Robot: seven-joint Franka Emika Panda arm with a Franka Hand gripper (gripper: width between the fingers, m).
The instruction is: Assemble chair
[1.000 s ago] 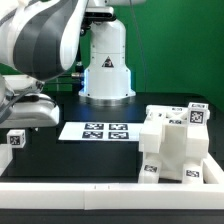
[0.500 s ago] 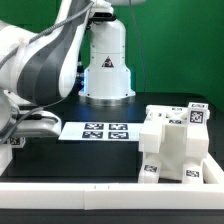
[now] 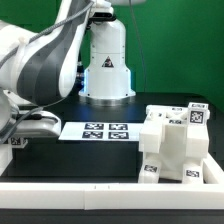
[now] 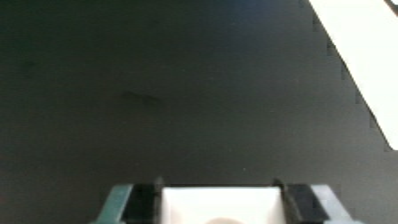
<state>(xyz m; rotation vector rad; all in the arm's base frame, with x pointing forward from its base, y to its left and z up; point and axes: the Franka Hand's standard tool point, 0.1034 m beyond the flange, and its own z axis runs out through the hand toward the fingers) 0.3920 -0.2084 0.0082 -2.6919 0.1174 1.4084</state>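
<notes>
End effector [image 4: 214,188]: fingers closed against both sides of a white chair piece [image 4: 214,207], gripped for carrying.
Chair body [image 3: 172,148]: sits on the bench [image 3: 80,160] at the exterior view's right, presumably awaiting that piece.
Marker board [image 3: 100,130]: flat between them.

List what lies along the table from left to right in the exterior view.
Small tagged white piece at the gripper → marker board → assembled white chair structure, by the exterior view's right edge.
</notes>
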